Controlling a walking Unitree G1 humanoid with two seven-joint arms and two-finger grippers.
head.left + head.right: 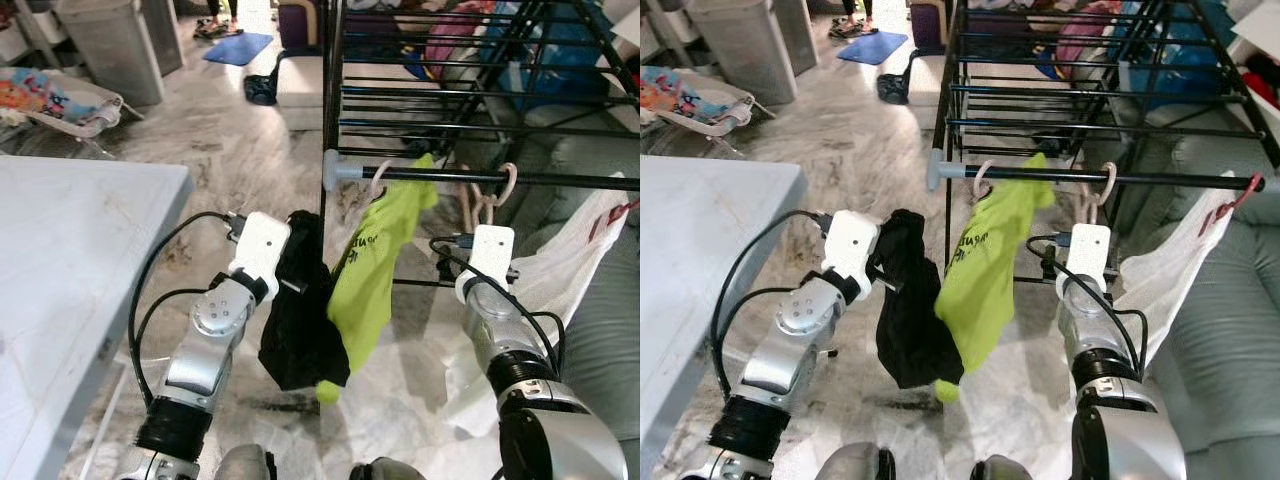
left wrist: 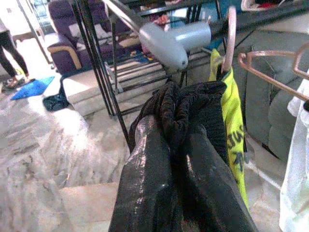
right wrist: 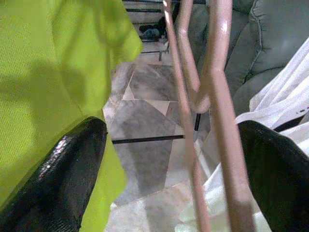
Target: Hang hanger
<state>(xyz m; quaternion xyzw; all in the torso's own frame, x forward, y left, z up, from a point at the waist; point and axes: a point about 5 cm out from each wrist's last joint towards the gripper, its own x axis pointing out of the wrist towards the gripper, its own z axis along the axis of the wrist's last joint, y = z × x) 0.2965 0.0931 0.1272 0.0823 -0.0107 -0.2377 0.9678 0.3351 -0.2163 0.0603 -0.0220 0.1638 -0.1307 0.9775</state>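
A black rail (image 1: 500,178) with a grey end cap (image 1: 340,168) runs across in front of me. A lime-green shirt (image 1: 375,260) hangs from it on a pink hanger (image 1: 378,180). One empty pink hanger hangs further right. My left gripper (image 2: 176,130) is shut on a bunched black garment (image 1: 298,320), held just below and left of the end cap. The right gripper (image 3: 171,126) is open, its fingers on either side of the empty pink hanger, between the green shirt (image 3: 53,87) and a white garment (image 1: 570,270).
A grey table (image 1: 80,250) stands close on my left. A black drying rack (image 1: 480,90) rises behind the rail, and a grey sofa (image 1: 600,340) is at the right. A bin (image 1: 110,45), a blue mat (image 1: 238,47) and a person's feet (image 1: 215,25) are far back.
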